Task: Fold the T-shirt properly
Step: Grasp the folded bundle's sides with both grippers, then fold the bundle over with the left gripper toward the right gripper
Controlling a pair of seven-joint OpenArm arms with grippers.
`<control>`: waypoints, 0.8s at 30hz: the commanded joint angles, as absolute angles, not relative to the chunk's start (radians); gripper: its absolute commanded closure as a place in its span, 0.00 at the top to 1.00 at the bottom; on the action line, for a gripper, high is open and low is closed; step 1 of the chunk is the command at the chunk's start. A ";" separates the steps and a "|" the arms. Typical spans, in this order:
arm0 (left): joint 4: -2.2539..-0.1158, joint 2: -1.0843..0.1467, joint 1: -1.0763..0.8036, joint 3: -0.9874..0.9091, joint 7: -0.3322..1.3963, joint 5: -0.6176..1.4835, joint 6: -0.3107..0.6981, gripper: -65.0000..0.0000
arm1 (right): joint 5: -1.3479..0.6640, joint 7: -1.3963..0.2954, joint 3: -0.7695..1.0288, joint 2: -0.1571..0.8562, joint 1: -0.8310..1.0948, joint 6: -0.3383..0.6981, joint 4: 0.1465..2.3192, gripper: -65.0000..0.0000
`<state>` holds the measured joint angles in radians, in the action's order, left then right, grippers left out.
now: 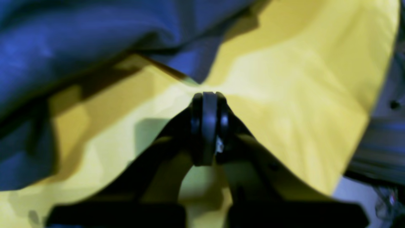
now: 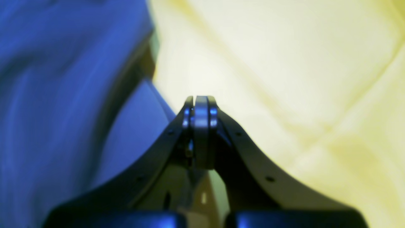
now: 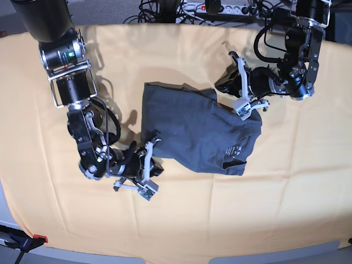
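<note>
Both arms are black with silver joint rings, looped black cables and black gripper fingers (image 3: 245, 108).

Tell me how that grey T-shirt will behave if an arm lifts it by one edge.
The T-shirt will probably drape and sag, since it already lies in soft wrinkles and overlapping layers. It looks light and thin, so folded layers may slip apart on the yellow cloth.

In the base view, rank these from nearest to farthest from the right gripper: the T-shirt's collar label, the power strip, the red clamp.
From the right gripper, at the T-shirt's lower-left edge:
1. Collar label, across the shirt, to the picture's right.
2. Red clamp, bottom-left corner at the table edge.
3. Power strip, top edge beyond the table.
</note>
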<state>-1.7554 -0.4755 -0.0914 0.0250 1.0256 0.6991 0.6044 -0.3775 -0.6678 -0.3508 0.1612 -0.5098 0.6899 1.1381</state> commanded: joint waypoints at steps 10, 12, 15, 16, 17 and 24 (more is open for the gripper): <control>-1.701 -0.461 -0.088 0.019 0.925 0.549 0.544 0.00 | -0.496 -0.745 -0.347 0.165 -0.532 0.698 1.082 0.00; -1.659 -0.456 -0.085 0.019 0.875 0.500 0.550 0.00 | -0.536 -0.788 -0.347 0.167 -0.507 0.698 1.084 0.00; -1.567 -0.457 -0.057 0.019 0.794 0.435 0.550 0.00 | -0.576 -0.831 -0.347 0.177 -0.450 0.698 1.111 0.00; -1.529 -0.456 -0.038 0.019 0.774 0.425 0.552 0.00 | -0.596 -0.832 -0.347 0.189 -0.423 0.698 1.142 0.00; -1.488 -0.456 -0.017 0.019 0.751 0.421 0.566 0.00 | -0.616 -0.831 -0.347 0.206 -0.394 0.698 1.182 0.00; -1.209 -0.437 0.159 0.034 0.447 0.358 0.645 0.00 | -0.632 -0.851 -0.346 0.339 -0.147 0.629 1.604 0.00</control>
<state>-1.2137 -0.4213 0.1513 0.0372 0.3676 0.4358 0.6922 -0.6163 -0.8619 -0.3492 0.3367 -0.1287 0.6140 1.5929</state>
